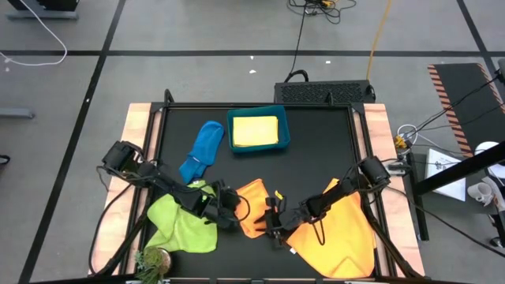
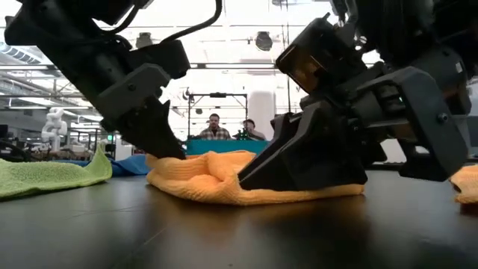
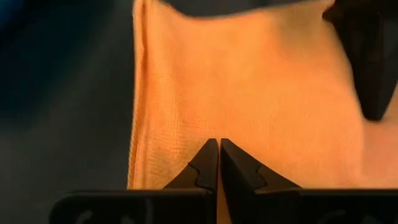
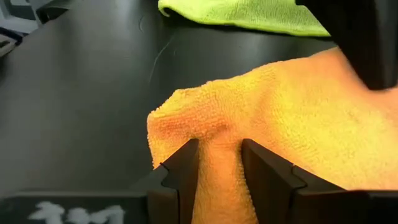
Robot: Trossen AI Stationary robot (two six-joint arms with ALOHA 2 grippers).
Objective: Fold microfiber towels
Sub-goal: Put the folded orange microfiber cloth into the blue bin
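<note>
Small orange towel [image 1: 252,207] flat on the desk [image 1: 316,150], just toward the front edge from the teal bin [image 1: 258,131]. Left hand [image 1: 226,207] pressed together on its near-left edge; right hand [image 1: 272,225] slightly parted, pinching a bunched corner opposite. Towel between both, equally near. Contact at the fingers visible.

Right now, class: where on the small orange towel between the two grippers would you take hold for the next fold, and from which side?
Probably at an edge, not the middle: the small orange towel lies low with a bunched hem. The right gripper already straddles a raised pinch there; the left gripper, fingers together, sits on the opposite edge. Come in low from the sides.
</note>
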